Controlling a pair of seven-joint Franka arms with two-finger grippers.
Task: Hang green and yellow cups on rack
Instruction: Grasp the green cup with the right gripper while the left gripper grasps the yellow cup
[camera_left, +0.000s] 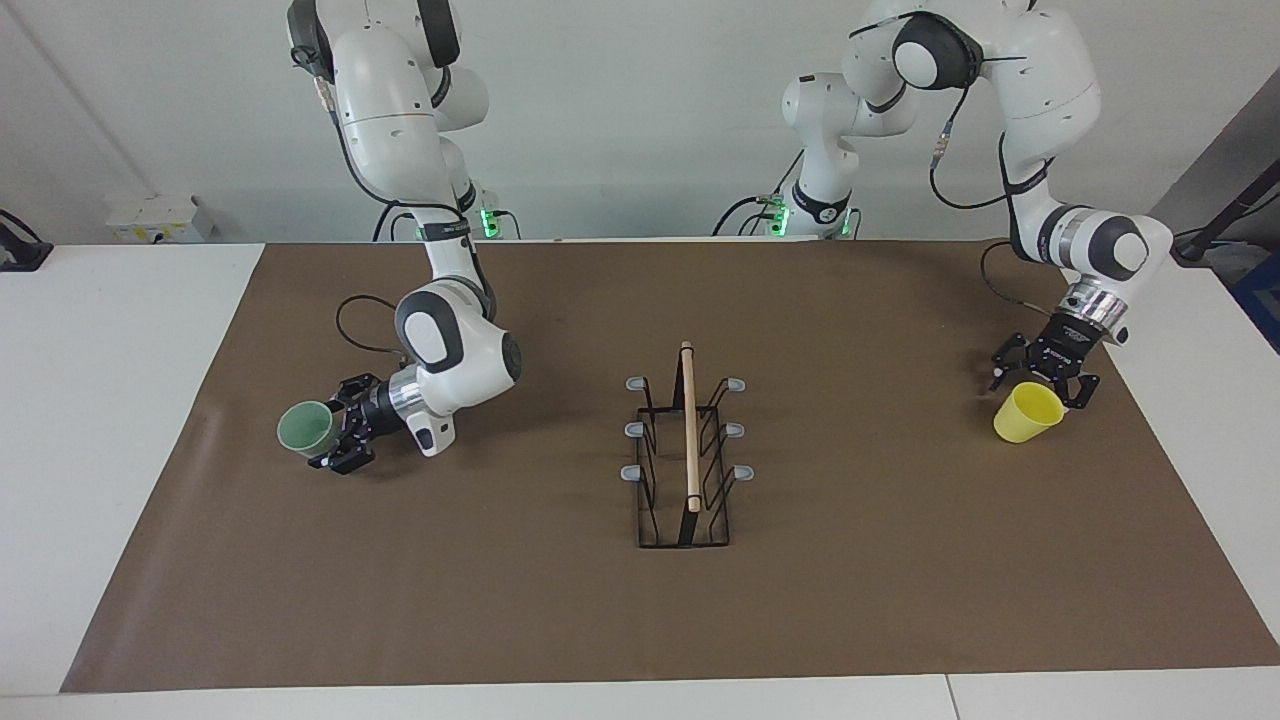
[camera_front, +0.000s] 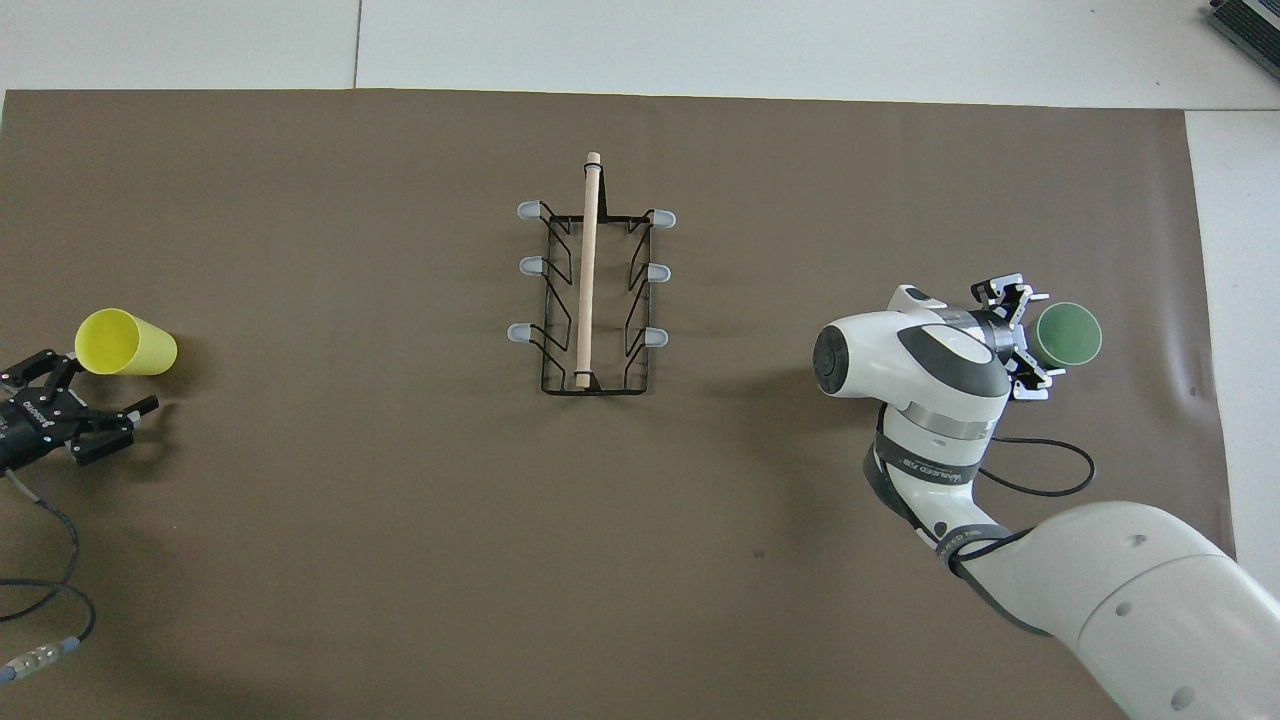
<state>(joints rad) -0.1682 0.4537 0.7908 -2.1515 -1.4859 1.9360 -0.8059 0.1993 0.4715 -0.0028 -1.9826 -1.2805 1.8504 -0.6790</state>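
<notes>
A: Green cup (camera_left: 305, 428)?

B: Stands mouth up on the brown mat (camera_left: 850, 600), toward the right arm's end of the table, well apart from the rack (camera_left: 685, 450).

A: And the right gripper (camera_left: 338, 435)?

B: Hangs low at the cup's side, turned sideways toward it. Fingers spread as wide as they go, 1 on each side of the cup's lower part in the overhead view. Cannot tell whether either finger touches the cup. No grip closed on anything.

A: Yellow cup (camera_left: 1028, 412)?

B: Stands mouth up on the mat as well, toward the left arm's end, about as far from the robots as the green one.

A: Left gripper (camera_left: 1042, 383)?

B: Slants down low beside the yellow cup, at its edge nearer the robots. Fingers wide apart, nothing between them. From overhead, appears beside the cup rather than around it. Cannot tell whether it touches the cup.

A: The rack itself?

B: Sits in the middle of the mat, between the 2 cups, with the wooden rod (camera_front: 588, 270) along its top pointing away from the robots. Carries 6 grey-tipped prongs, 3 per side, all bare.
</notes>
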